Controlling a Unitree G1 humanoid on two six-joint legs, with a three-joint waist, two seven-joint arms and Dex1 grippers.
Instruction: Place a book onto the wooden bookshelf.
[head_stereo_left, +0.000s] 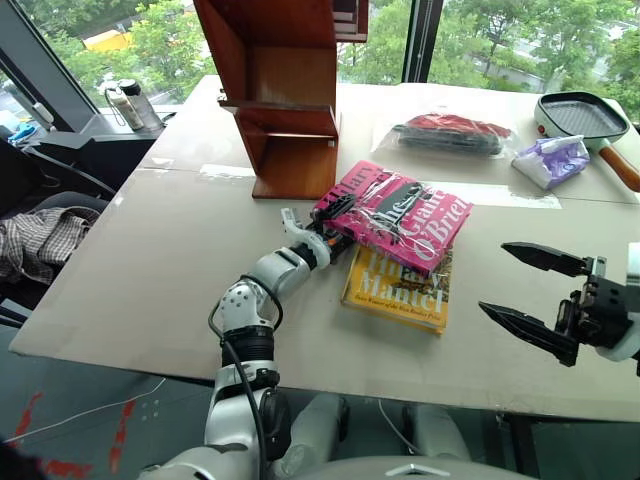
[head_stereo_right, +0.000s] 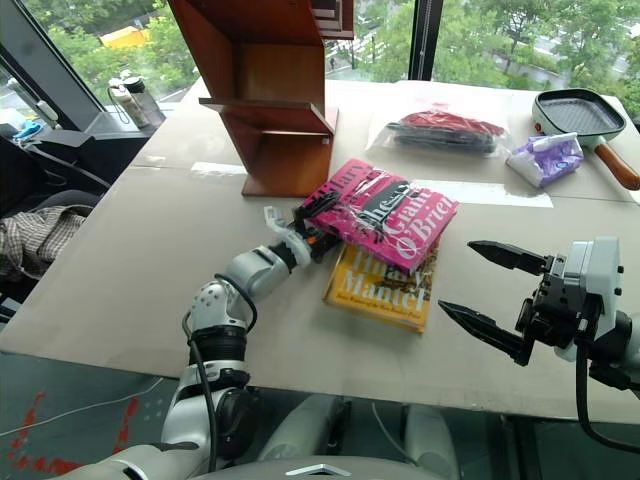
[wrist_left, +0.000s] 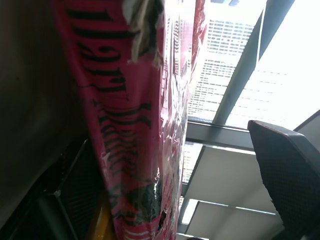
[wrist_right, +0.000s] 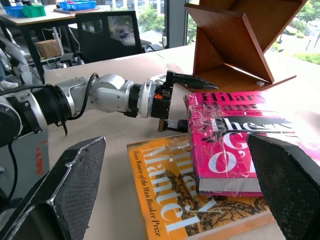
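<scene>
The pink book (head_stereo_left: 400, 215), in shiny plastic wrap, lies askew on top of a yellow book (head_stereo_left: 395, 290) at the middle of the table. My left gripper (head_stereo_left: 338, 220) is open at the pink book's left edge, one finger (wrist_right: 195, 80) above the cover and the other below it. In the left wrist view the book (wrist_left: 135, 125) stands between the fingers, with a gap to one finger (wrist_left: 287, 175). The wooden bookshelf (head_stereo_left: 285, 90) stands just behind the books. My right gripper (head_stereo_left: 530, 290) hangs open and empty to the right of the books.
A bagged red item (head_stereo_left: 450, 133), a purple-and-white packet (head_stereo_left: 552, 160) and a grill pan (head_stereo_left: 585, 115) lie at the back right. Bottles (head_stereo_left: 130, 105) stand on the sill at left, and a chair with a plaid cloth (head_stereo_left: 40, 240) is beside the table's left edge.
</scene>
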